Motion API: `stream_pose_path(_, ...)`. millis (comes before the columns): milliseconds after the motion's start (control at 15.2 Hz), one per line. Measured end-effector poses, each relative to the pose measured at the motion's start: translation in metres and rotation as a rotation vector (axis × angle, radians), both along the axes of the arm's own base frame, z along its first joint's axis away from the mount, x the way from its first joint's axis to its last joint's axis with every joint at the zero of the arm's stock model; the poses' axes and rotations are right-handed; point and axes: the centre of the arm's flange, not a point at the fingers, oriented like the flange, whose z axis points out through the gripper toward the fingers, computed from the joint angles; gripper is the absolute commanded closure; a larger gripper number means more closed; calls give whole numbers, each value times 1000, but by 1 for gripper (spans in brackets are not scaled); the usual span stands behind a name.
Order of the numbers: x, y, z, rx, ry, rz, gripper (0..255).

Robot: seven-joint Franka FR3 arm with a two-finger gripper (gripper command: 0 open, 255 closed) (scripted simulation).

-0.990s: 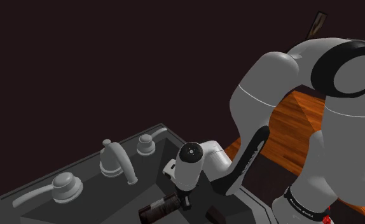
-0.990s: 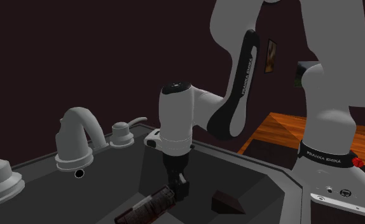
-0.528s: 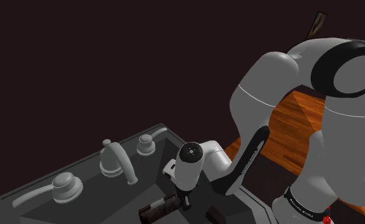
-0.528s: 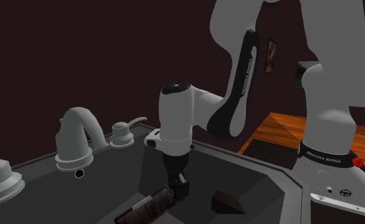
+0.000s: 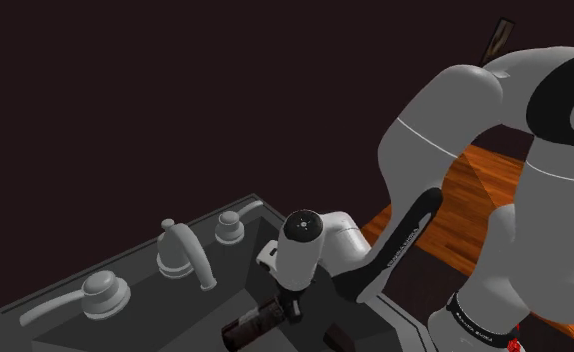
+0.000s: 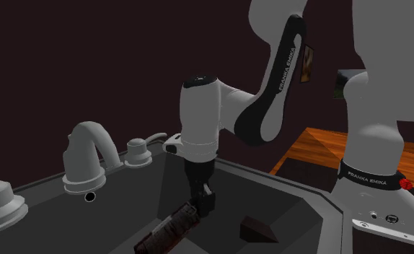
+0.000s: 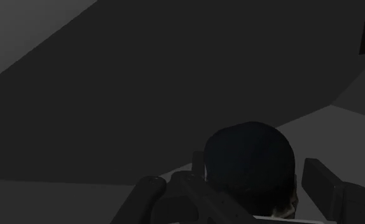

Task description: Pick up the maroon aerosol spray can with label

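Observation:
The dark maroon spray can (image 6: pixel 171 229) hangs tilted inside the dark sink basin (image 6: pixel 299 216), its upper end at my gripper (image 6: pixel 202 206) and its lower end down toward the basin floor. In the shoulder view the can (image 5: pixel 253 325) slants down from the gripper (image 5: pixel 287 308). The wrist view has the can's dark round end (image 7: pixel 250 167) between my black fingers (image 7: pixel 321 181), with my gripper (image 7: pixel 238 186) shut on it. Its label is too dim to read.
A grey faucet (image 5: pixel 180 250) with two lever handles (image 5: pixel 100 293) (image 5: pixel 233 225) stands along the sink's far rim. A small dark brown block (image 6: pixel 256 229) lies in the basin beside the can. Wooden floor (image 5: pixel 475 190) lies beyond the counter.
My hand has risen a little, and the can's gripped end has come up with it, so the can now tilts more steeply. The upper arm has swung higher.

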Motion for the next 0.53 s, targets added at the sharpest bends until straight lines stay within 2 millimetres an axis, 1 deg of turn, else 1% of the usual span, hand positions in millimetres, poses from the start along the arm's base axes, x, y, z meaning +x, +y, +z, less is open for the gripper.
stream_pose_path(132,2,-2,8,0,0,0,255)
stream_pose_path(396,-1,0,32,0,0,0,255)
stream_pose_path(528,-1,0,40,0,0,0,255)
